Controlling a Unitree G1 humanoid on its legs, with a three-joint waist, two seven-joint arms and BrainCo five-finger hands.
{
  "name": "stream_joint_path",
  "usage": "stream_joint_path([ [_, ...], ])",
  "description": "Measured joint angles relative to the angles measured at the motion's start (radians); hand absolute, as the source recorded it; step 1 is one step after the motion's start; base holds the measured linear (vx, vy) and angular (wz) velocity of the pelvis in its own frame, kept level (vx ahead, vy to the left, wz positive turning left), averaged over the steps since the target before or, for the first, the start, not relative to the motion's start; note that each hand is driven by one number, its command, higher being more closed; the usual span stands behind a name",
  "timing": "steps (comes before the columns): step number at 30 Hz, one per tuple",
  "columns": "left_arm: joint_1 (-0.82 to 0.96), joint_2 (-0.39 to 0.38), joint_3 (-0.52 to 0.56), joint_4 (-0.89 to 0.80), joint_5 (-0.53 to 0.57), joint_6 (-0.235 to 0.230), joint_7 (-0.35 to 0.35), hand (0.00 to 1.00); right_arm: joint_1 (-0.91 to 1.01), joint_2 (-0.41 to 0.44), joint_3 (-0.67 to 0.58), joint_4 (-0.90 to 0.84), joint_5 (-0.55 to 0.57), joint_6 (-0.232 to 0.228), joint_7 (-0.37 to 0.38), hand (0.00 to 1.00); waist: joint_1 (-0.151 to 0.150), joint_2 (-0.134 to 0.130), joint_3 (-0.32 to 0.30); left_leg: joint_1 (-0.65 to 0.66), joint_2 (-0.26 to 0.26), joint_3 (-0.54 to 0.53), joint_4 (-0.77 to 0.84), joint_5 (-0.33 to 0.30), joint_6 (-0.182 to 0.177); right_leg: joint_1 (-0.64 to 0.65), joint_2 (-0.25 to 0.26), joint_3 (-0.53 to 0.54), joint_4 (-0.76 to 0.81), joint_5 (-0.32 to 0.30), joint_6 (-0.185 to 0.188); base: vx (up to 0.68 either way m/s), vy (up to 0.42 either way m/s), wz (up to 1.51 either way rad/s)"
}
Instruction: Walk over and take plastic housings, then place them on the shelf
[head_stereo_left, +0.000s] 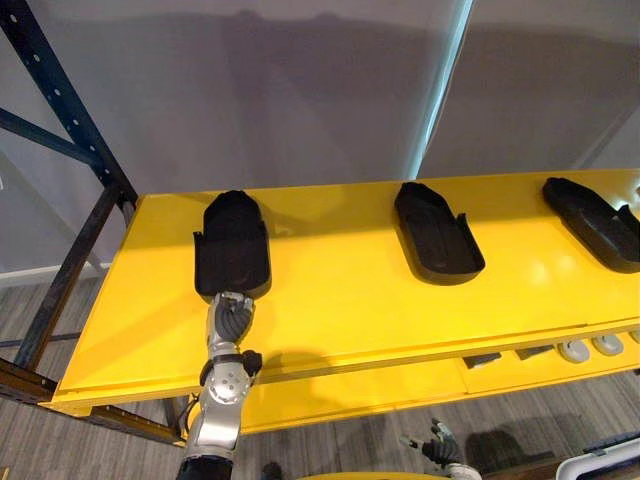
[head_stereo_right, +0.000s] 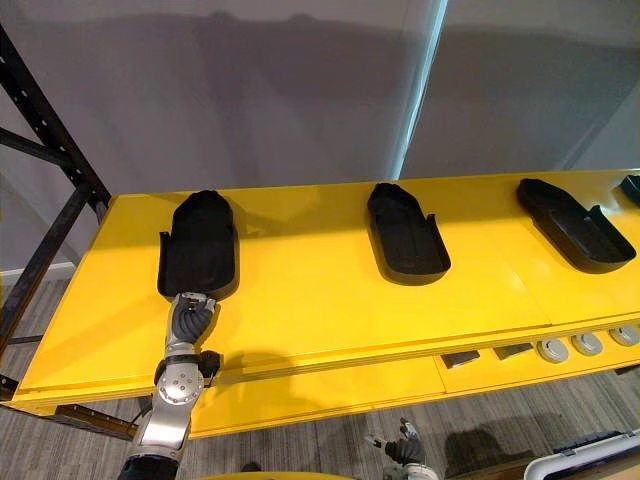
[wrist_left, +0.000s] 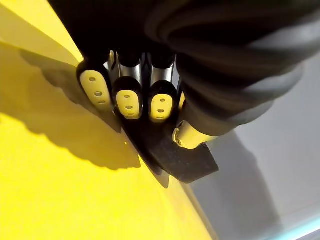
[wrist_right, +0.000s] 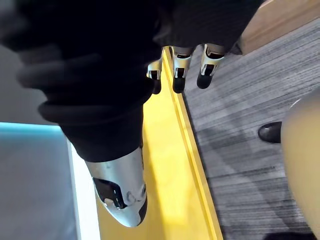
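Observation:
Four black plastic housings lie on the yellow shelf (head_stereo_left: 350, 300): one at the left (head_stereo_left: 232, 240), one in the middle (head_stereo_left: 437, 232), two at the right (head_stereo_left: 592, 220). My left hand (head_stereo_left: 231, 320) reaches up over the shelf's front edge to the near end of the left housing. In the left wrist view its fingers (wrist_left: 129, 102) rest on top of the housing's edge (wrist_left: 180, 160) and its thumb (wrist_left: 182, 135) sits at the other side, pinching it. My right hand (head_stereo_right: 405, 452) hangs low below the shelf, its fingers (wrist_right: 182, 62) relaxed and holding nothing.
A dark steel upright (head_stereo_left: 70, 120) frames the shelf's left end. A grey wall stands right behind the shelf. On a lower yellow level at the right lie small round white parts (head_stereo_left: 590, 348) and dark pieces (head_stereo_left: 482, 359). A white bin corner (head_stereo_left: 600, 460) shows at the bottom right.

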Motion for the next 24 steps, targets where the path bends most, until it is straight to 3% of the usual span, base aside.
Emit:
stream_joint_path([
  [8,0.006,0.001,-0.004,-0.03,0.006,0.0,0.015,1.0,-0.01,-0.004,-0.003,0.031,0.0,0.007,-0.001,0.0,-0.003,-0.002,0.0,0.0,-0.001,-0.018,-0.007,0.0,0.0,0.015,0.0,-0.018,-0.013,0.001,-0.001,0.0,-0.001,0.06],
  [11,0.044,0.001,-0.017,-0.229,0.005,-0.003,0.014,1.0,-0.014,-0.005,-0.005,0.065,0.0,0.006,-0.001,0.0,-0.001,-0.011,0.006,-0.004,-0.001,-0.028,-0.001,0.0,0.0,0.027,0.001,-0.021,-0.016,0.001,-0.001,0.04,0.002,0.11],
  [16,0.058,0.025,0.03,-0.597,-0.06,-0.086,0.036,1.0,-0.012,-0.003,-0.01,0.063,0.001,0.005,-0.001,0.0,0.0,-0.01,0.013,-0.001,-0.001,-0.044,0.0,-0.001,0.0,0.043,0.001,-0.032,-0.014,0.001,-0.001,0.01,0.0,0.1],
  [19,0.099,0.023,0.17,-0.755,-0.137,-0.138,0.085,1.0,-0.021,-0.002,-0.024,0.056,0.001,0.005,-0.001,0.0,0.004,0.0,0.023,-0.001,-0.001,-0.069,-0.001,-0.004,0.003,0.058,0.001,-0.053,-0.001,-0.008,0.007,-0.04,-0.004,0.23],
  [22,0.186,0.01,0.37,-0.795,-0.206,-0.152,0.141,1.0,-0.018,0.0,-0.025,0.025,0.0,0.007,-0.001,0.0,0.006,0.01,0.029,-0.001,-0.002,-0.089,-0.001,-0.006,0.0,0.063,-0.001,-0.078,0.019,-0.03,0.001,-0.04,-0.011,0.27],
  [24,0.241,-0.023,0.447,-0.792,-0.269,-0.153,0.157,1.0,-0.015,0.005,-0.024,-0.002,0.0,0.008,-0.001,0.0,0.01,0.01,0.03,-0.003,0.0,-0.092,0.007,-0.007,-0.002,0.064,-0.001,-0.086,0.031,-0.042,0.0,-0.03,-0.014,0.2],
])
